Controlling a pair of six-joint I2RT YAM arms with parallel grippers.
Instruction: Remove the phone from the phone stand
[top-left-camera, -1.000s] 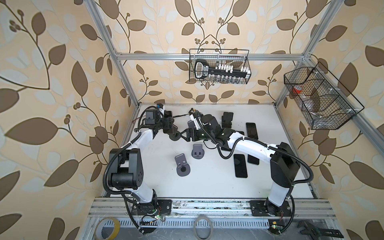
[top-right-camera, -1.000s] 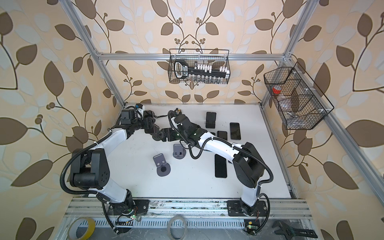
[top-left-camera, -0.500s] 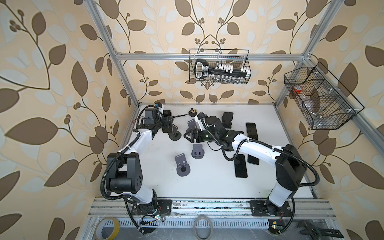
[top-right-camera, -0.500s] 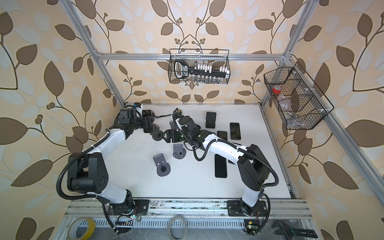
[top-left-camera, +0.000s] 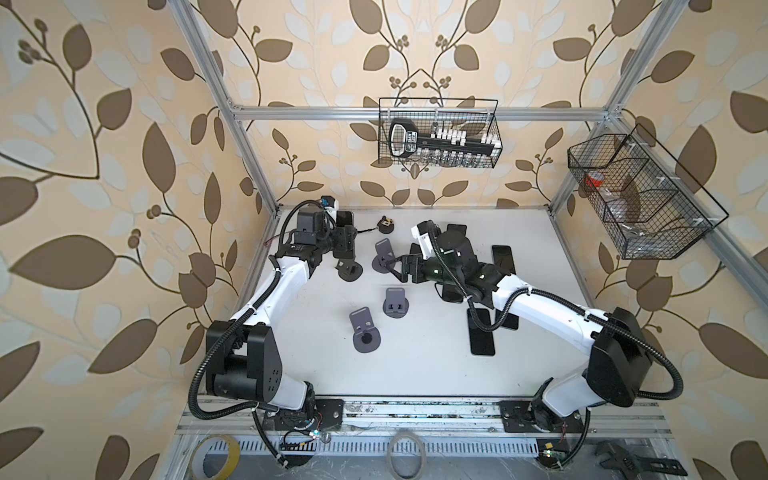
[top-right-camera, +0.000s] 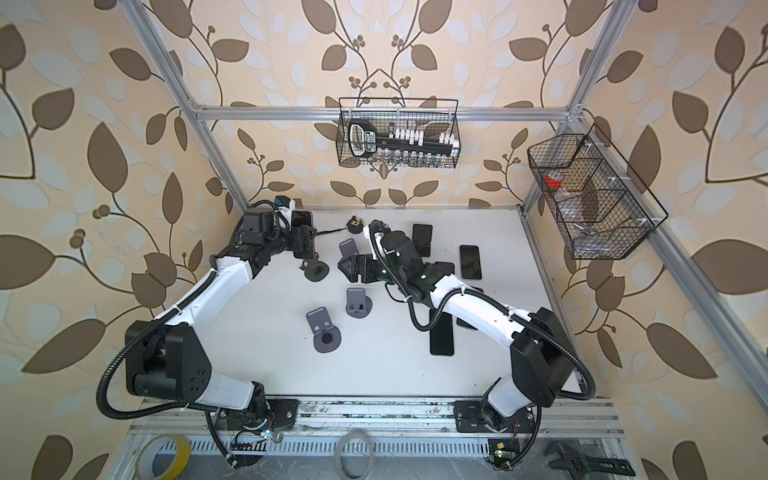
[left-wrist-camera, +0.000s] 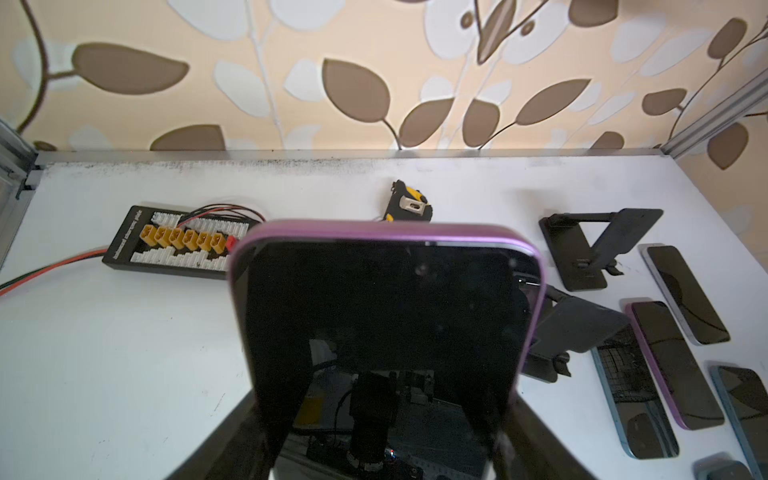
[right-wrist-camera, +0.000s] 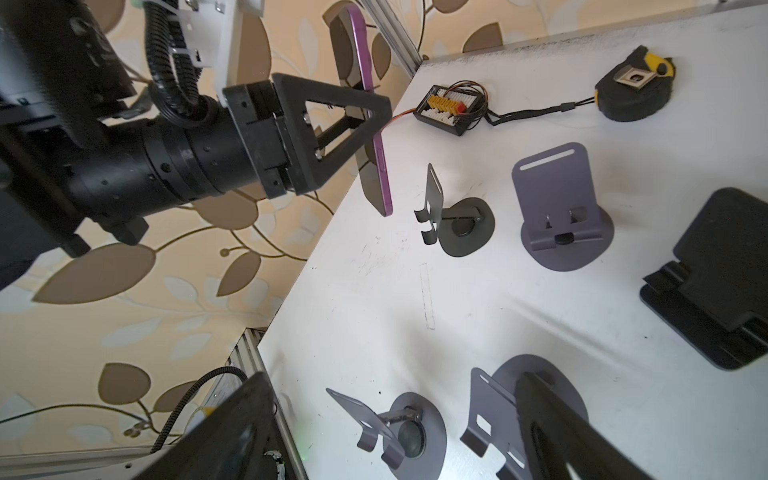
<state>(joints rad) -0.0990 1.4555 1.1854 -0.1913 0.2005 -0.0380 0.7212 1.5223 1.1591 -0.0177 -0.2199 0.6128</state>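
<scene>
Purple phone (right-wrist-camera: 377, 166) held upright by left tool (right-wrist-camera: 371, 120), long axis near-vertical, off stand (right-wrist-camera: 461, 224).

Each arm is built from white moulded links, on the left arm (top-left-camera: 270, 295) as on the right arm (top-left-camera: 544, 307), joined by black joint housings (top-left-camera: 257, 365). Black corrugated conduit (right-wrist-camera: 172, 79) runs along each arm. Black base plates (top-left-camera: 328, 413) sit on the near aluminium rail (top-left-camera: 415, 409). The wrist section (right-wrist-camera: 166, 166) is a black cylinder with small screw holes. The fingers (right-wrist-camera: 332, 92) are black open triangular frames.
</scene>
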